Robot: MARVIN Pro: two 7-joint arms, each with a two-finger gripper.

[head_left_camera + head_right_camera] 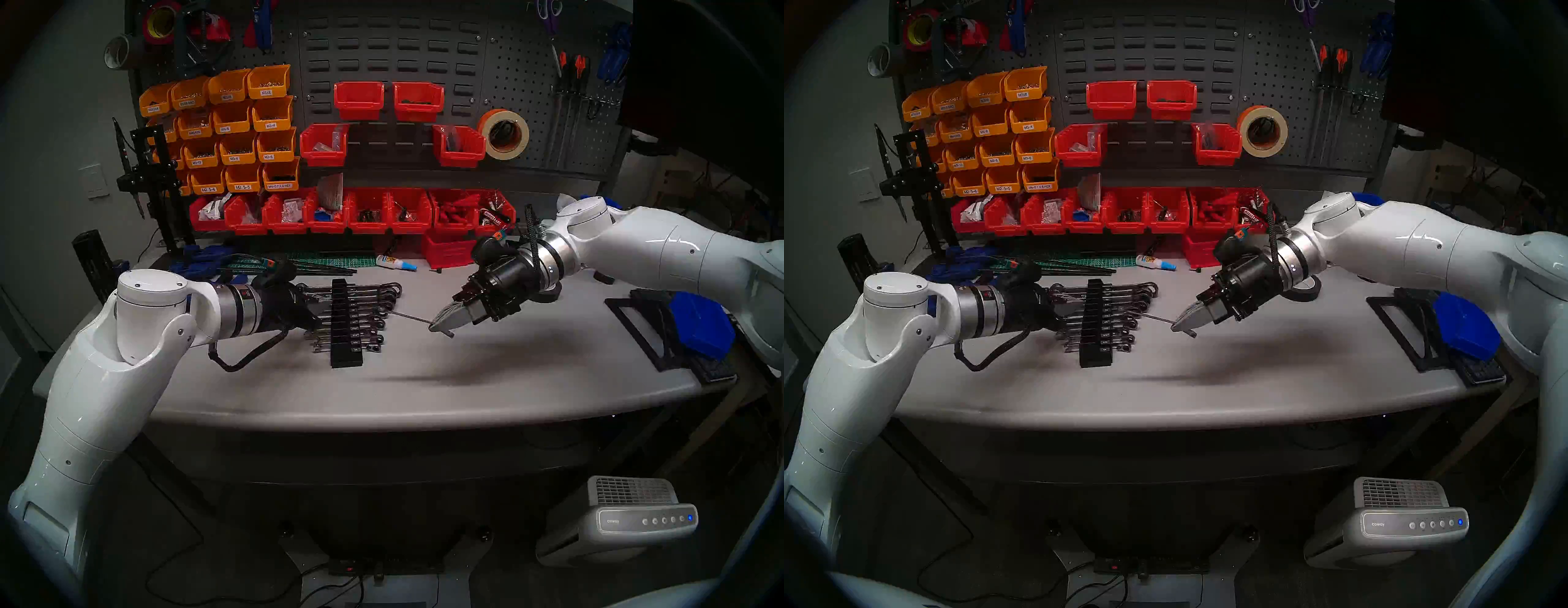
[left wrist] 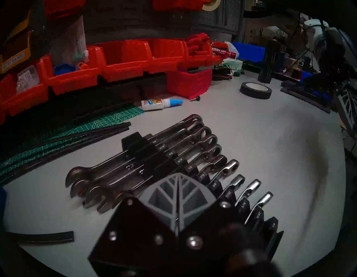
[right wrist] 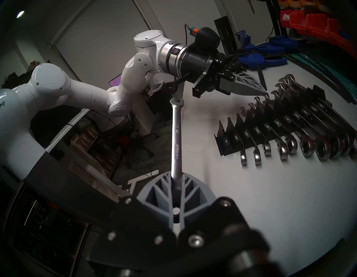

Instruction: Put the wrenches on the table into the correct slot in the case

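Right gripper (image 3: 176,185): grey ribbed fingers (image 3: 195,193) clamped on a slim chrome wrench (image 3: 176,139), gripped near its ring end. The shaft runs straight up the middle of the right wrist frame, open jaw at the top. In the head view this wrench (image 1: 409,317) is held above the desk (image 1: 466,382), at centre frame, pointing toward the case (image 1: 345,327).

Left gripper (image 2: 178,195): fingers (image 2: 164,193) pressed together, nothing between them; it sits at lower centre of its wrist frame, just over the case (image 2: 270,228).

Case: black stepped rack lying on the desk, left of centre in the head view. It is filled with chrome wrenches; the slot labelled 1/4 looks empty in the right wrist frame.
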